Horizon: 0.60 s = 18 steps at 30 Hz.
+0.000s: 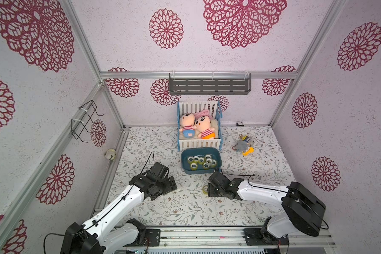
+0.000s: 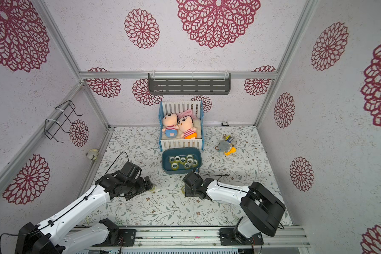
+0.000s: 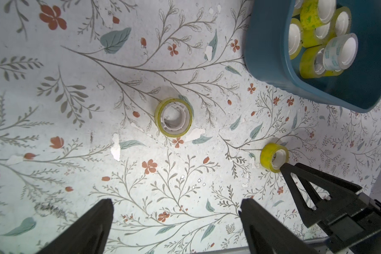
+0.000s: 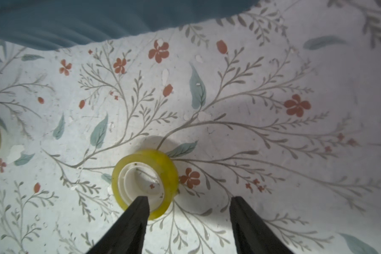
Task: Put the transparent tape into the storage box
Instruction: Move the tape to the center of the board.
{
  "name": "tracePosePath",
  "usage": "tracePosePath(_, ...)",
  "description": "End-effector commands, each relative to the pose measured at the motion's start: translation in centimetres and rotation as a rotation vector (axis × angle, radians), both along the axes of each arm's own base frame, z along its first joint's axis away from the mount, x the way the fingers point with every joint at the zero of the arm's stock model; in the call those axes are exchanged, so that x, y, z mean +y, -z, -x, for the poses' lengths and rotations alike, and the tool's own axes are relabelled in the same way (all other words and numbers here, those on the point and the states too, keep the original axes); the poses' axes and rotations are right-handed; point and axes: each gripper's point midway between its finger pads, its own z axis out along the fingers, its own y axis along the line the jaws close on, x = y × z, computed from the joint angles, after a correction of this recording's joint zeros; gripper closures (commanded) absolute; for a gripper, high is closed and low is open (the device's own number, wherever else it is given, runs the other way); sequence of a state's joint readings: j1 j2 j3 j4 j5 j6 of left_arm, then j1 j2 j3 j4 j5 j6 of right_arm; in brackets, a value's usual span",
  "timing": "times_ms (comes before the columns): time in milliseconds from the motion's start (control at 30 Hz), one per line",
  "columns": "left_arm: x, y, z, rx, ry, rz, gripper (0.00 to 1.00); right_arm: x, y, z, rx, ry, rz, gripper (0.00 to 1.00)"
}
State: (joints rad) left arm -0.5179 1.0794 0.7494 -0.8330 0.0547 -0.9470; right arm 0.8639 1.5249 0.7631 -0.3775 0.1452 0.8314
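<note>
While open, right tool (image 4: pixel 188 198) at tape roll (image 4: pixel 163 162); storage box (image 4: pixel 75 19) nearby

I find open desk (image 1: pixel 185 209) between the two arms. Ahead of the right claw (image 4: pixel 188 198), the storage box (image 1: pixel 218 155) wall blocks low passage; the crib (image 1: pixel 199 144) closes its far side. Tape rolls (image 1: pixel 201 161) crowd the box floor; entry is from above.
</note>
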Motion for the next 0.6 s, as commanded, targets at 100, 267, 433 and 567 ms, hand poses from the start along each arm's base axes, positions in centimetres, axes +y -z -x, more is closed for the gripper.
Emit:
tracePosePath(100, 0.4, 0.9, 0.0, -0.003, -0.029, 0.003, 0.03, -0.9, 0.5, -1.3, -0.029, 0.024, 0.084, 0.35)
tracePosePath(267, 0.4, 0.1, 0.0, 0.01, -0.008, -0.014, 0.03, -2.5, 1.2, -0.8, -0.033, 0.031, 0.145, 0.36)
tracePosePath(433, 0.8, -0.9, -0.2, -0.027, -0.024, -0.02, 0.03, -3.9, 0.1, -0.6, -0.067, 0.047, 0.173, 0.48)
tracePosePath(567, 0.6, -0.9, -0.2, -0.036, -0.025, 0.002, 0.03, -4.4, -1.8, -0.4, -0.118, 0.064, 0.12, 0.67)
